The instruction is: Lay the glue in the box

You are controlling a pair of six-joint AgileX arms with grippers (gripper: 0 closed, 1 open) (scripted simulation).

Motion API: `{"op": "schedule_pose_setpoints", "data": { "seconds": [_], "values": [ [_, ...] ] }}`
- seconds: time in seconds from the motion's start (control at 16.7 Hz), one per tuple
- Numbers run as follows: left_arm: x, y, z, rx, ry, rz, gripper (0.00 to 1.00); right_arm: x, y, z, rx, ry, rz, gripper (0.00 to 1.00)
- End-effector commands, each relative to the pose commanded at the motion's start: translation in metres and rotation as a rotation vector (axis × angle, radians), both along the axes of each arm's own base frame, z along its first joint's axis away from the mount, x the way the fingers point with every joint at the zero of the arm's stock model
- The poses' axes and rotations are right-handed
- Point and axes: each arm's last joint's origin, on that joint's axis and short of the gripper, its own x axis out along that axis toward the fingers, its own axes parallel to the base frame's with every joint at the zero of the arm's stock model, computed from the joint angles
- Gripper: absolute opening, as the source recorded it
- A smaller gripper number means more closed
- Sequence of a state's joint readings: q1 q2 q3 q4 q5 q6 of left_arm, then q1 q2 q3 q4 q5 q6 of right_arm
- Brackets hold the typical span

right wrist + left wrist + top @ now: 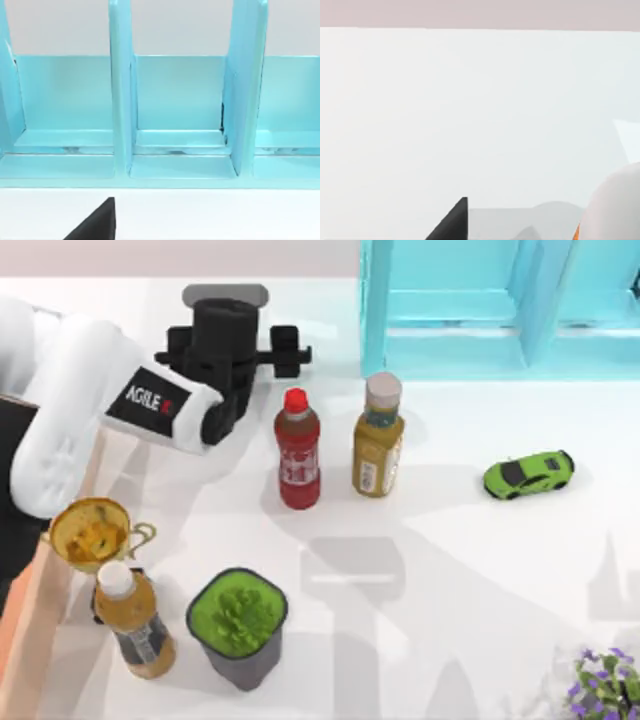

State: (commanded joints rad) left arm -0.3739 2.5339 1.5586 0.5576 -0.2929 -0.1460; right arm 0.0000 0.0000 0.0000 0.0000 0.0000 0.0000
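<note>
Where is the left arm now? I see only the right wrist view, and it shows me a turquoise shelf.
Observer: In the top view, the left gripper is over the far left part of the table, to the left of a red bottle and behind it.
Operator: And where is the box?
Observer: The box lies at the table's left edge, partly under the left arm. A gold trophy stands right beside its rim.
Operator: Is anything close to my shelf?
Observer: A brown bottle with a grey cap stands in front of the turquoise shelf. A green toy car is farther to the right.
</note>
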Motion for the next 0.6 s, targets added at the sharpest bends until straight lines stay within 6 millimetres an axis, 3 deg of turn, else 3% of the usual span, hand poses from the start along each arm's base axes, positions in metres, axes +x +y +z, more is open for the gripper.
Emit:
{"op": "schedule_pose_setpoints", "data": {
  "seconds": [0.48,0.6],
  "values": [
    [0.0,0.0,0.0,0.0,0.0,0.0,0.02,0.0,0.0,0.0,0.0,0.0,0.0,1.0],
    [0.0,0.0,0.0,0.0,0.0,0.0,0.0,0.0,0.0,0.0,0.0,0.0,0.0,1.0]
  ]
}}
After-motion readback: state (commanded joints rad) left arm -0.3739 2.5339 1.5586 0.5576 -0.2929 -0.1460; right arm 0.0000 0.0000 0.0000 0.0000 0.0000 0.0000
